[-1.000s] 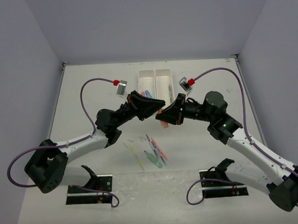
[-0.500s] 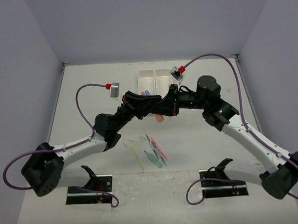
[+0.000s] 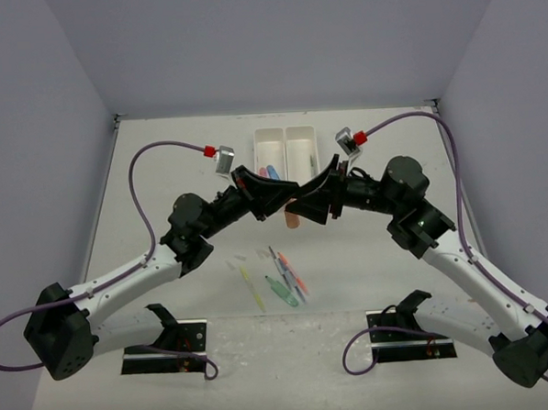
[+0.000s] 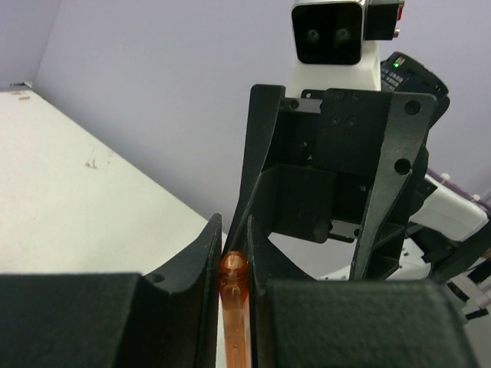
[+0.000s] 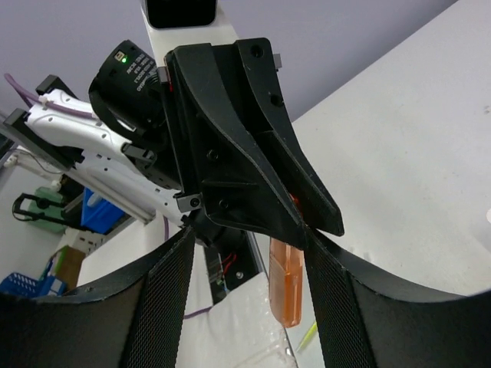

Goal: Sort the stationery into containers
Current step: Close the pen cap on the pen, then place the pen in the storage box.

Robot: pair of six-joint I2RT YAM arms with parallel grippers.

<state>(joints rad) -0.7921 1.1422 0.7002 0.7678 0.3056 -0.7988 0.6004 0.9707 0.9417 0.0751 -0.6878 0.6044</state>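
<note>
Since half a second earlier, the right arm had risen a little and its claw had opened, still overlapping the left claw. The left wrist had shifted a little toward the meeting point, and the orange piece (image 3: 293,220) had stayed where it was.

That orange piece (image 4: 232,307) sat pinched in the left claw (image 4: 234,230), whose fingers were narrow and pressed on both of its flanks. Its rounded end lay near the fingertips, and its body ran back between them. From the right wrist it showed hanging below the left claw (image 5: 311,222), orange piece (image 5: 286,287) end downward.

Facing it tip to tip was the right claw (image 3: 311,201), spread wide. Its fingers (image 5: 169,307) stood on either side of the left claw's fingers and gripped nothing.

Just beyond both claws lay the white tray (image 3: 286,145). A blue piece (image 3: 271,173) and a pink piece (image 3: 262,172) lay in its left compartment, partly hidden by the left claw (image 3: 290,193).

On the near side of the claws, well apart from the held piece, a loose cluster of thin pens (image 3: 282,278) rested on the table (image 3: 162,174), a yellow pen (image 3: 252,287) at its left edge.
</note>
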